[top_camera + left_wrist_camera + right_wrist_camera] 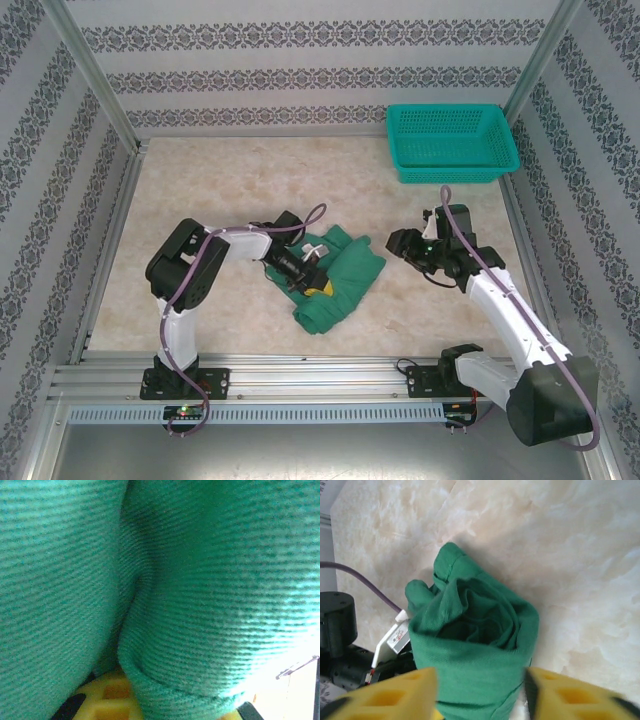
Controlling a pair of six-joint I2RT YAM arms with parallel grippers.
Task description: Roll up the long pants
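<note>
— Where does the top camera sit?
— High up, well behind the left gripper (315, 283) and the right gripper (393, 243). It looks down and forward over the whole table (200, 180) from far off. The teal mesh basket (450, 142) lies well beyond the right gripper.
— And the wrist cameras?
— The left one is pressed close against the long pants (210, 580), just ahead of its yellow fingers (107, 702). The right one looks out between its own fingers (390, 695) from a little farther back.
— What do they share?
— The pants bundle. The right wrist view also catches the left arm (337, 625) just beyond it.
</note>
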